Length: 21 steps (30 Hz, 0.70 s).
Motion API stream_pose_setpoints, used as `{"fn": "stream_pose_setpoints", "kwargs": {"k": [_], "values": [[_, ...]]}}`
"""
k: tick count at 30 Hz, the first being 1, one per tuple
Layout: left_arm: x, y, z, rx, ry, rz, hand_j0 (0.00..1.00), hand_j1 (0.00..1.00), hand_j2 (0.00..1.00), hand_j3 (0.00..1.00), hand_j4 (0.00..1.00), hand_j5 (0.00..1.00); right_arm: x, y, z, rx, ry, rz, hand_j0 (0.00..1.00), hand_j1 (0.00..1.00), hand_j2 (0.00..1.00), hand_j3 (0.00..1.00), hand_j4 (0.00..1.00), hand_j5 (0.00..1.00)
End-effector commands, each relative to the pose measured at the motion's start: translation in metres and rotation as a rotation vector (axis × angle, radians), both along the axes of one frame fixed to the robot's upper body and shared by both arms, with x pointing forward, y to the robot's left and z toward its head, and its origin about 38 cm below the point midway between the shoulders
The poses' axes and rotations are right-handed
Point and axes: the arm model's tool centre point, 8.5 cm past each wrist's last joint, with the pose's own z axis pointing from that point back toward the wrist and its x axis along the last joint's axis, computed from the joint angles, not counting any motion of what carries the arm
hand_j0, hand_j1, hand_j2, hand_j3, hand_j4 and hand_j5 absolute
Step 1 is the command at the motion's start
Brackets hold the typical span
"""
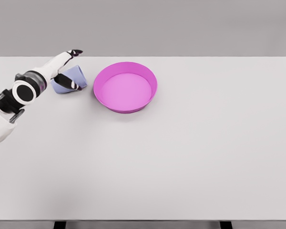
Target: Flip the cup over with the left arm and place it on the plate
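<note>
Lavender plastic cup point(75, 76) upper left of frame, round magenta plate point(126, 87) just right of it, both on the white tabletop point(181, 157).

Bright, even, diffuse light all over the pale bench point(181, 157), no glare anywhere. Shadows are faint: just a soft dark rim under the pink plate point(126, 86) at its near edge. The render looks slightly soft, edges a touch blurred. No bending visible toward the corners.
</note>
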Motion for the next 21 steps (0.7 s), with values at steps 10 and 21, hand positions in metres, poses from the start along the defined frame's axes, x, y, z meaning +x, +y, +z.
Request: {"fn": "stream_pose_setpoints", "kwargs": {"k": [10, 21], "values": [[0.006, 0.013, -0.014, 0.081, 0.021, 0.106, 1.00, 1.00, 1.00, 1.00, 1.00, 1.00, 0.000, 0.000, 0.000, 0.000, -0.001, 0.000, 1.00, 1.00, 1.00, 1.00, 1.00, 1.00], [0.017, 0.006, -0.026, 0.109, 0.042, 0.123, 1.00, 1.00, 1.00, 1.00, 1.00, 1.00, 0.000, 0.000, 0.000, 0.000, 0.000, 0.000, 1.00, 1.00, 1.00, 1.00, 1.00, 1.00]]}}
